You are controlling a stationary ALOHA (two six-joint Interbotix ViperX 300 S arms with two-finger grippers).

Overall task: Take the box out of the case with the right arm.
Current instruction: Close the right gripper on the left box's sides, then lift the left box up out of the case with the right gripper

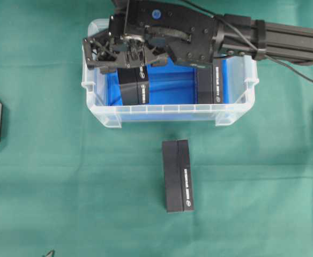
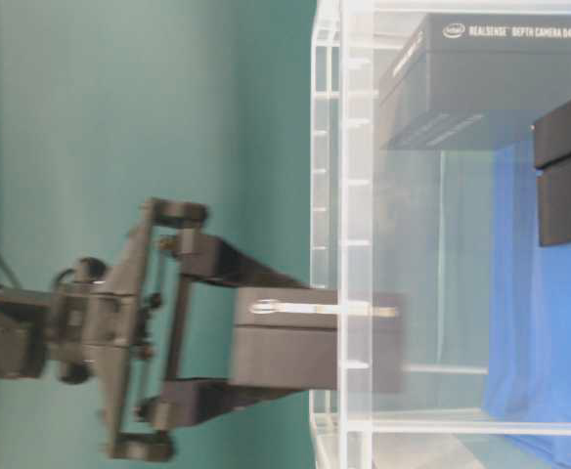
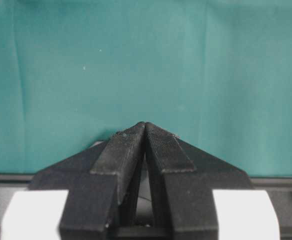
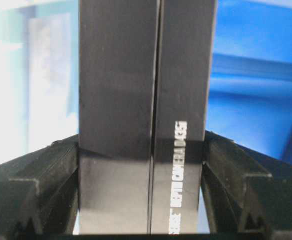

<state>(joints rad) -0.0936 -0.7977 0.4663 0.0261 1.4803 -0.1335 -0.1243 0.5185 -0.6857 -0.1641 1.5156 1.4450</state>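
right gripper (image 4: 141,200): clamped on box (image 4: 143,115) | case (image 1: 167,113): second box (image 1: 210,83) near | table: third box (image 1: 178,175) | left gripper (image 3: 145,131): pressed together

Black box (image 1: 132,85) upright in clear, blue-bottomed case (image 1: 167,113), left end.

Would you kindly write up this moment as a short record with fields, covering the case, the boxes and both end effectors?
case: clear bin with blue bottom, on the green cloth
box in grip: black box, clamped between the right end effector fingers, partly above the case rim in the table-level view
box left in case: one black box at the right end
box outside: one black box lying on the cloth in front of the case
left end effector: shut, empty, over bare cloth
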